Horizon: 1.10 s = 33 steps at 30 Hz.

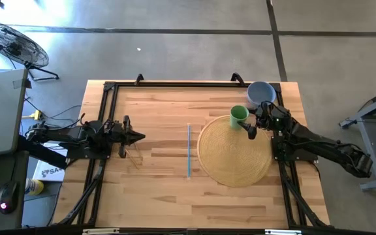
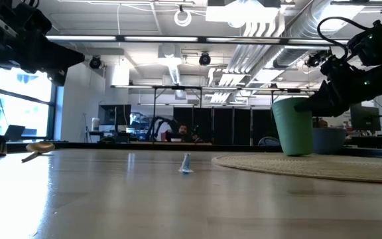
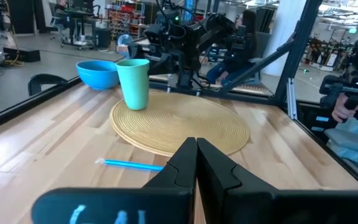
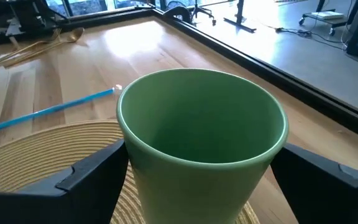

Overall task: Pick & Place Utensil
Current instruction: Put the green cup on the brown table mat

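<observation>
A thin blue stick-like utensil point(image 1: 188, 151) with a white tip lies flat on the wooden table left of a round woven placemat point(image 1: 235, 156); it also shows in the left wrist view point(image 3: 132, 165) and the right wrist view point(image 4: 48, 109). A green cup point(image 1: 239, 115) stands upright on the placemat's far part. My right gripper point(image 4: 201, 152) is open, one finger on each side of the cup point(image 4: 201, 124), coming level from the table's right. My left gripper point(image 1: 139, 136) is shut and hovers over the table's left part, pointing at the utensil. My right gripper has its fingers point(image 4: 98, 168) beside the cup's wall point(image 4: 142, 180), below the rim, on two opposite sides. I cannot tell whether they touch it. The cup stands upright with its base on the placemat.
A blue bowl point(image 1: 261, 93) sits at the table's far right corner, behind the cup. Wooden utensils point(image 1: 132, 154) lie near my left gripper point(image 3: 196, 149). Black frame rails point(image 1: 109, 111) run along the table's edges. Bare wood point(image 1: 168, 189) stretches between the arms.
</observation>
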Each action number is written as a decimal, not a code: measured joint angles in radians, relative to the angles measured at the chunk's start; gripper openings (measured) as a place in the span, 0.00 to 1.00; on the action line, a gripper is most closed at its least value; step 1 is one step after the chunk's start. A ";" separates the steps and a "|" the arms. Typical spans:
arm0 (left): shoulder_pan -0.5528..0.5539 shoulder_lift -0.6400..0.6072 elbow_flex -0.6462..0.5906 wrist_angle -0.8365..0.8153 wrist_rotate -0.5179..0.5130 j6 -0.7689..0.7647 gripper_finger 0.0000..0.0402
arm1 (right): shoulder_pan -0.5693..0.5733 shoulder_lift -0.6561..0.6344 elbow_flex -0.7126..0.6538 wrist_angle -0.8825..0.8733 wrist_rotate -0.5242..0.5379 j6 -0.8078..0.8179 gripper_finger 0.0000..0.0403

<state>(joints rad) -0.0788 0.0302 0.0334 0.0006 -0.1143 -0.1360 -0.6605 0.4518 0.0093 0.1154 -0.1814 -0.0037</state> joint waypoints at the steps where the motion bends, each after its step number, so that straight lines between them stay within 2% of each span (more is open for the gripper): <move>1: 0.000 0.000 0.000 0.000 0.000 0.000 0.00 | 0.000 0.000 0.000 -0.001 0.001 0.000 0.91; 16: 0.000 0.000 0.000 -0.002 0.001 0.000 0.00 | 0.000 0.000 0.000 -0.011 0.020 -0.005 0.92; 24: 0.000 0.000 0.000 -0.002 0.002 0.000 0.00 | 0.002 0.003 0.000 -0.030 0.032 0.003 0.98; 27: 0.000 0.000 0.000 -0.002 0.002 0.000 0.00 | 0.027 0.011 -0.001 -0.022 0.025 0.002 0.99; 33: 0.000 0.000 0.000 -0.002 0.002 0.000 0.00 | 0.092 0.053 -0.001 -0.033 0.082 0.013 0.99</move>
<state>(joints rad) -0.0788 0.0303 0.0334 -0.0017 -0.1127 -0.1360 -0.5689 0.5053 0.0086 0.0824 -0.0997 0.0098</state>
